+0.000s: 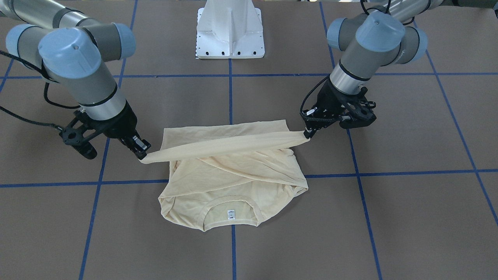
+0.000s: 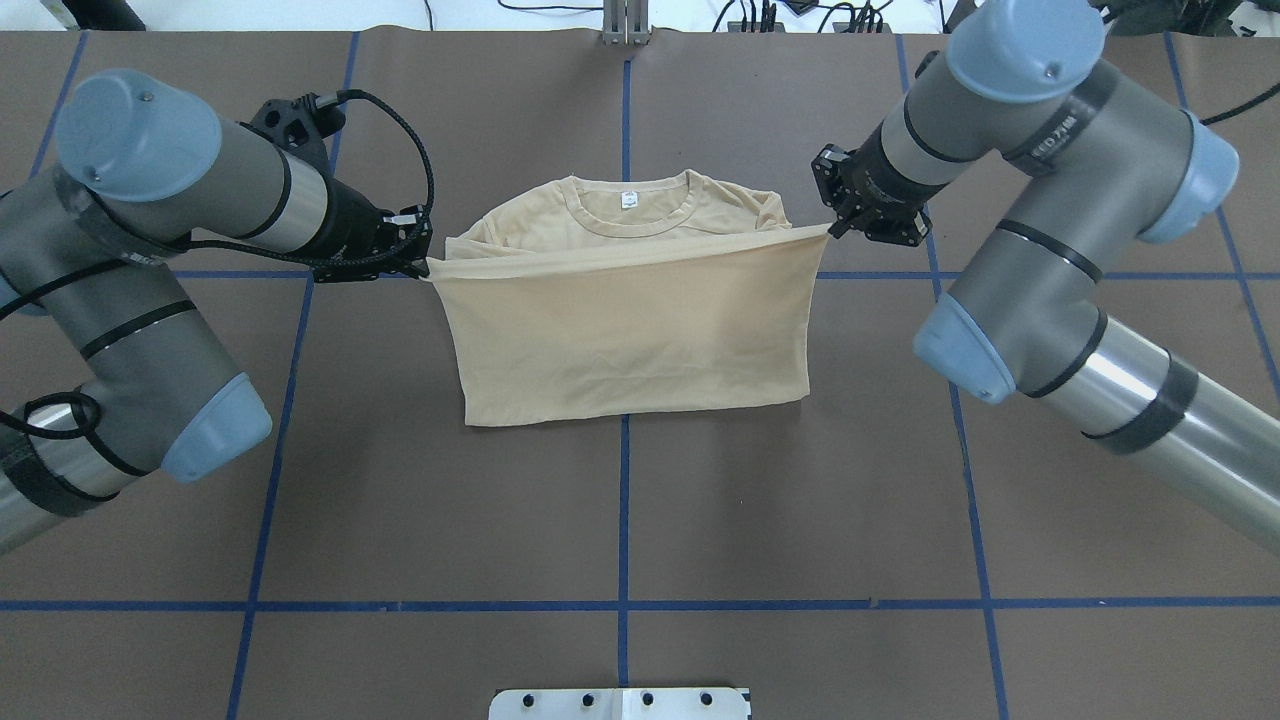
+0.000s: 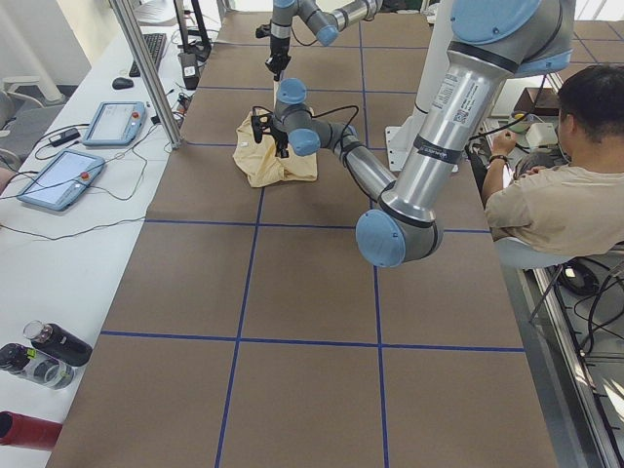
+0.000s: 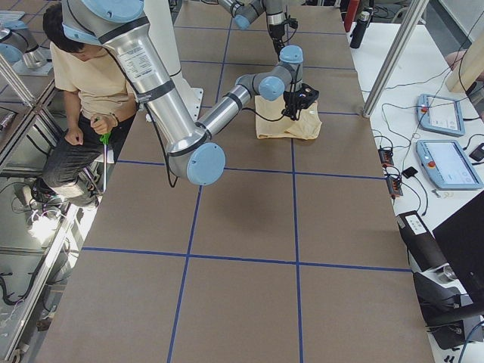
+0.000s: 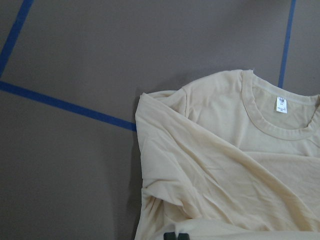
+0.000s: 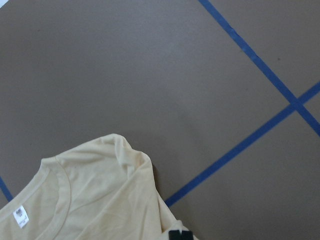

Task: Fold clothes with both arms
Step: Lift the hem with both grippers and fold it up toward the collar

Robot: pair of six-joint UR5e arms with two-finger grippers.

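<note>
1. Front view: one cream-yellow shirt (image 1: 233,186) lies in the middle of the brown table (image 1: 408,217). Its collar (image 1: 229,223) points away from the one white base (image 1: 230,31). There are two arms. The left gripper (image 1: 309,134) and the right gripper (image 1: 142,154) each pinch one end of a lifted shirt edge.
2. Overhead view: that edge is pulled straight, near the collar.
3. Left side view: blue tape lines (image 3: 258,222) cross the table. One person (image 3: 561,195) sits beside it. A white bench holds two control tablets (image 3: 112,124) and three bottles (image 3: 58,343).
4. Right side view: the shirt is small and far off.
5. Wrist views: there is one white label (image 5: 282,104) inside the collar.
</note>
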